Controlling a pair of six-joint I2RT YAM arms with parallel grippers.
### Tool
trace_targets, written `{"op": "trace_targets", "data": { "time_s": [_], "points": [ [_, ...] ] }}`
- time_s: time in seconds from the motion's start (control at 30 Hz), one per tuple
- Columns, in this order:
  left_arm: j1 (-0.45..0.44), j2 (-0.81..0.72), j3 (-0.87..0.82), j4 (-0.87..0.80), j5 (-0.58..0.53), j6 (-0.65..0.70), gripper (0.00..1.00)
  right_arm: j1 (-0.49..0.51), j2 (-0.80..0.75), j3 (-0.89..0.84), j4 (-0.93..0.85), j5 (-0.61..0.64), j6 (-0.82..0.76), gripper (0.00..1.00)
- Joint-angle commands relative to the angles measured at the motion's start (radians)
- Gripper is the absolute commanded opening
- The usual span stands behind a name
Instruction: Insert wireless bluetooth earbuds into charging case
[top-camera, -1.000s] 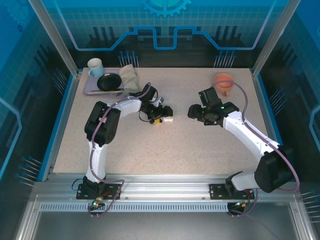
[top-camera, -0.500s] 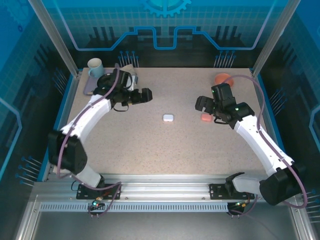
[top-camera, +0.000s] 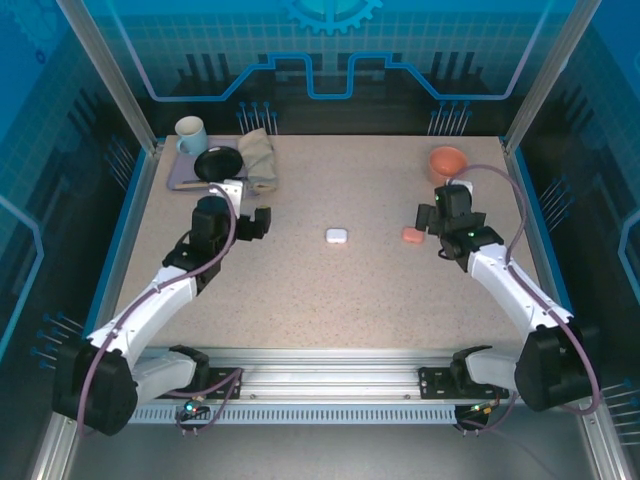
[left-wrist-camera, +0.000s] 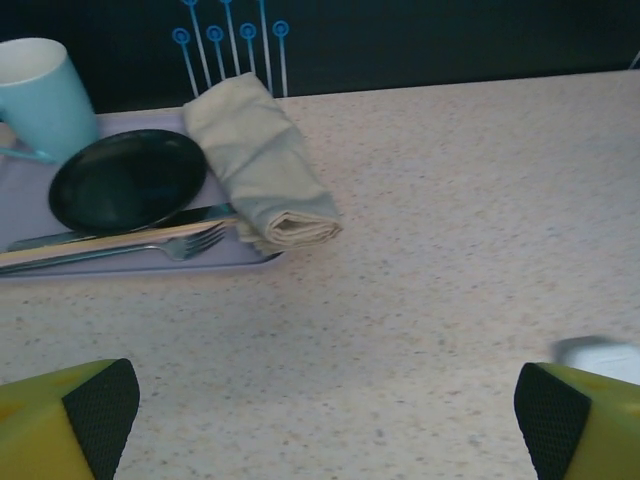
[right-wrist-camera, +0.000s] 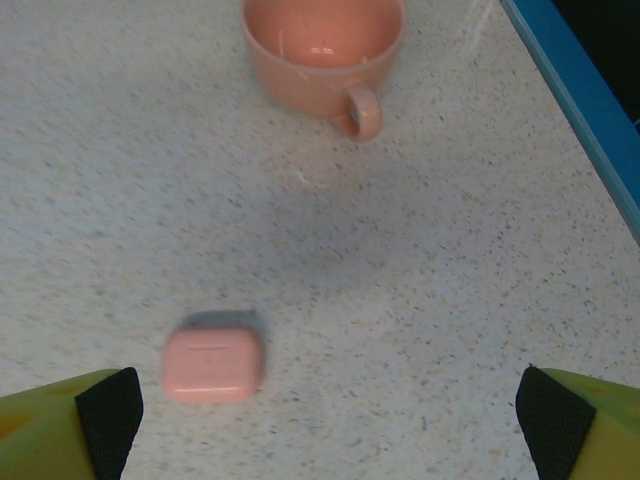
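Left gripper (top-camera: 256, 222): jaws spread wide with nothing between them; in the wrist view only bare tabletop lies between the fingers (left-wrist-camera: 90, 410).
Right gripper (top-camera: 431, 216): also fully spread and empty.
White case (top-camera: 337, 236): lid down and flat on the table, ahead of the left gripper and off to its right, apart from it. In the left wrist view it is a pale blur (left-wrist-camera: 600, 355) by the right finger.
Pink case (right-wrist-camera: 213, 365): lid down, on the table just ahead of the right gripper and toward its left finger, close but not touching.
Earbuds: my judgement is that they sit inside the two shut cases, though with both lids down this cannot be checked.
Just changed: a second ago both grippers were together mid-table, with the left one over the white case. Half a second ago they had let go and backed off. Now both arms have drawn further back toward their own sides, and the cases lie where they were left.
Meaning for the task: the inserting and closing look finished, and the arms seem to be retreating, not reaching.
Beyond the left gripper: tray (left-wrist-camera: 30, 262) with mug (left-wrist-camera: 40, 90), plate (left-wrist-camera: 125, 180) and cloth (left-wrist-camera: 260, 165), all untouched.
Beyond the right gripper: pink cup (right-wrist-camera: 322, 40), well past the pink case.
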Motion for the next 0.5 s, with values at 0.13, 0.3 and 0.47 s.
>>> {"op": "trace_targets", "data": {
  "time_s": [0.13, 0.3, 0.47],
  "points": [
    [0.086, 0.01, -0.248, 0.422, -0.109, 0.121, 0.99, -0.051, 0.047, -0.169, 0.387, 0.086, -0.148, 1.0],
    [0.132, 0.115, -0.314, 0.523, -0.101, 0.088, 0.99, -0.059, 0.089, -0.289, 0.67, 0.038, -0.241, 1.0],
    [0.176, 0.188, -0.384, 0.699, 0.002, 0.029, 0.99, -0.058, 0.14, -0.394, 0.899, -0.076, -0.336, 1.0]
  ]
}}
